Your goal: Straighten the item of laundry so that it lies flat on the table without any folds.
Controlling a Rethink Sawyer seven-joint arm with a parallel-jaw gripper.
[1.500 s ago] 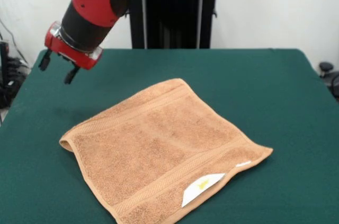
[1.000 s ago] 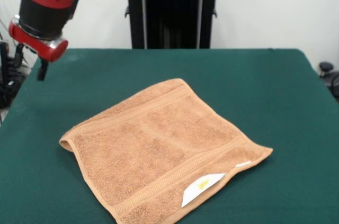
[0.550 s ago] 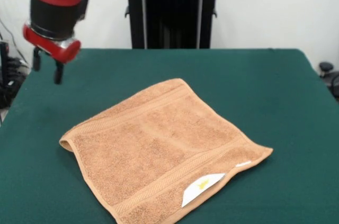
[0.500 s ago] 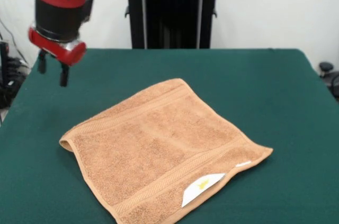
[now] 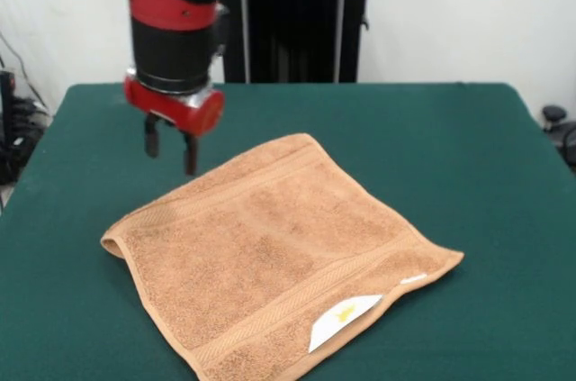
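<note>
Robot lab or test room, not home. I stand on black pedestal (image 5: 292,16) at far side of big table (image 5: 432,156) with dark green felt top, nothing on it but one towel (image 5: 270,250) laid out as test piece. Bare white wall (image 5: 450,12) behind me. Cables (image 5: 18,129) and dark gear crowd floor by one table edge; black wheel-like part (image 5: 553,115) shows past other edge.

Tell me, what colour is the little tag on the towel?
White with a small yellow mark, on the care tag, seen in the front view.
</note>
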